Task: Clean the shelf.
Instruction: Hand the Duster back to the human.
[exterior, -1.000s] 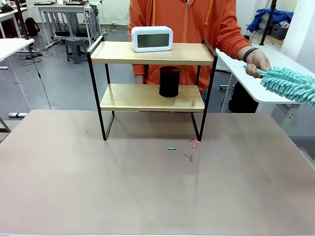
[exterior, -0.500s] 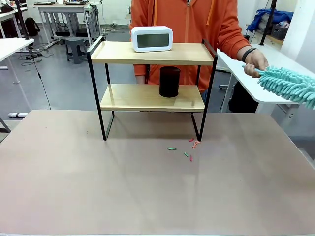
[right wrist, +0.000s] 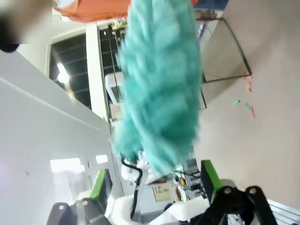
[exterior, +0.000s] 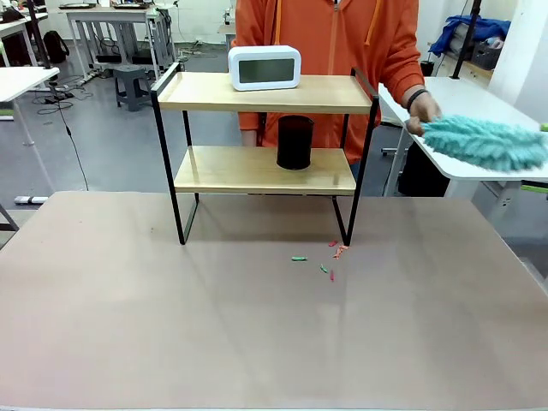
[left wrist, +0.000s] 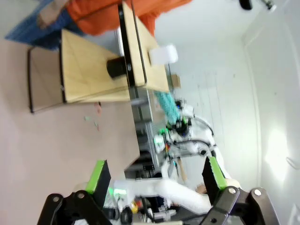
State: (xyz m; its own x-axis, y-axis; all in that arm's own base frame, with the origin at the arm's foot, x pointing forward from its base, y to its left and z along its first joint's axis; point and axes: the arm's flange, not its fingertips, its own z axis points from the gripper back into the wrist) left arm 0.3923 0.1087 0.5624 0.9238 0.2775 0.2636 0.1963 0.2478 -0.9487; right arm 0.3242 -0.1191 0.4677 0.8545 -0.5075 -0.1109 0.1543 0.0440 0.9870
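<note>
Shelf (exterior: 265,128) stood at the desk's (exterior: 171,325) far side, white clock (exterior: 265,68) on top, black cup (exterior: 294,142) below, person's hand (exterior: 423,112) gripped teal duster (exterior: 484,141) at right, scraps (exterior: 321,259) near right leg.

No text, label, brand or number can be read on anything here

Shelf (exterior: 257,92), two-tier, wooden boards in black frame: 1.
Digital clock (exterior: 264,68), white, on top board: 1.
Black cylindrical cup (exterior: 294,142), on lower board: 1.
Teal duster (exterior: 484,141), fluffy, in a person's hand (exterior: 423,112): 1.
Small scraps (exterior: 324,259) on beige table (exterior: 257,325), red and green: about 5, too small to count exactly.
End effectors with green pads: 2, left (left wrist: 154,174) and right (right wrist: 152,180), each with jaws spread wide.
</note>
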